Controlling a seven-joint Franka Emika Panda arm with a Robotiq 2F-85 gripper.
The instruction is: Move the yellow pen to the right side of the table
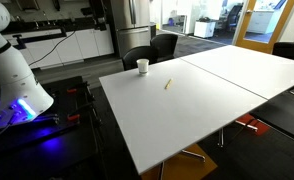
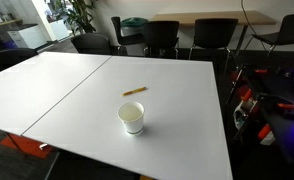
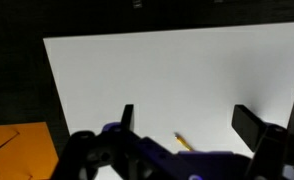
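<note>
– End effector point(image 3: 187, 128): grasping anything?
– No, released, jaws spread, hanging above the worktop point(image 3: 167, 70).
– And the yellow pen point(image 3: 181, 140)?
– Flat on the worktop, between the jaws in the wrist view, long axis diagonal.

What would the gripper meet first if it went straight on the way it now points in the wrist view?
Probably the white table, near the yellow pen that shows between the gripper's open fingers; nothing else stands in that line, though depth is unclear.
</note>
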